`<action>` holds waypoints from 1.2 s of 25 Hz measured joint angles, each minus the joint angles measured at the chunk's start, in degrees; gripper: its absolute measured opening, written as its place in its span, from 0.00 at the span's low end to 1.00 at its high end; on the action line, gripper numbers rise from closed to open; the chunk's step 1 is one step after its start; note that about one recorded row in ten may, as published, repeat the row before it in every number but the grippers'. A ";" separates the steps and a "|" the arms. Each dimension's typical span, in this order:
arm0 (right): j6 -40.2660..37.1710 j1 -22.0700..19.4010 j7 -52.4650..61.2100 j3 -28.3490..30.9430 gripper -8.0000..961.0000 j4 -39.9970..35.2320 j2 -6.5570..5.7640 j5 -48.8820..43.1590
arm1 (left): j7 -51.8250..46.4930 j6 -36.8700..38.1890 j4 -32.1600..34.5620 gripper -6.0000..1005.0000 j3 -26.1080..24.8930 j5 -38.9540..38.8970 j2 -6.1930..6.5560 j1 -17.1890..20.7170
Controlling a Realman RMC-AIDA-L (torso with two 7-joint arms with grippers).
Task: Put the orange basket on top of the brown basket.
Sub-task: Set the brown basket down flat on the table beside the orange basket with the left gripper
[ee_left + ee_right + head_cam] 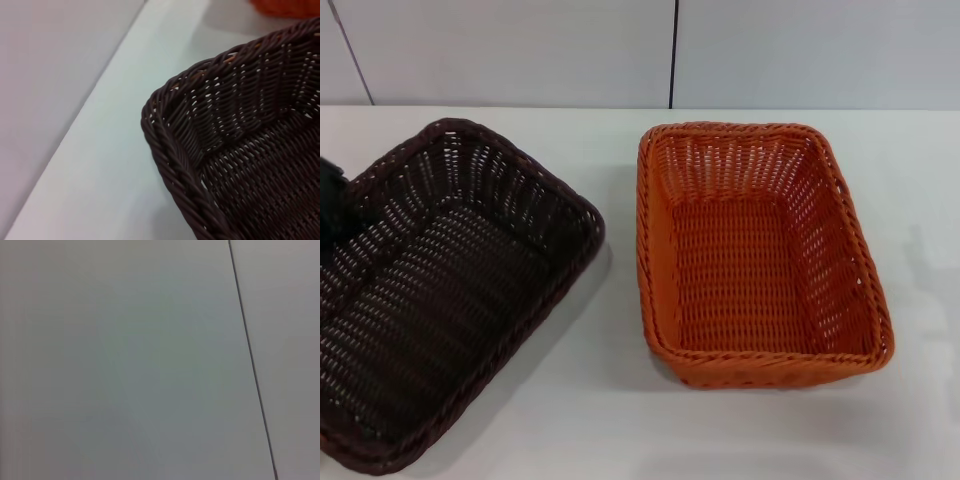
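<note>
The orange basket (655,230) stands on the white table, right of centre, empty and flat. The brown basket (582,205) lies to its left, turned at an angle, empty, with a gap of table between the two. A black part of my left gripper (330,215) shows at the far left edge, right by the brown basket's rim. The left wrist view shows a corner of the brown basket (170,150) close up and a sliver of the orange basket (290,7) beyond it. My right gripper is out of view.
The white table (610,410) runs back to a pale panelled wall (520,50) with a dark seam. The right wrist view shows only that wall (125,360). The table's far edge shows in the left wrist view (100,90).
</note>
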 joint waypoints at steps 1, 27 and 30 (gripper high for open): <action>0.16 -0.17 -0.03 -0.09 0.83 -0.12 0.02 -0.01 | 1.72 -0.56 0.07 0.27 -0.02 -0.25 0.00 -0.32; 0.42 -0.19 0.12 -0.21 0.83 1.81 -0.13 0.31 | 11.87 9.15 16.83 0.34 8.11 -8.19 -3.69 -14.35; 0.32 0.10 0.11 -0.15 0.83 2.25 -0.22 0.31 | 8.96 12.94 17.39 0.36 10.50 -8.89 -3.88 -14.45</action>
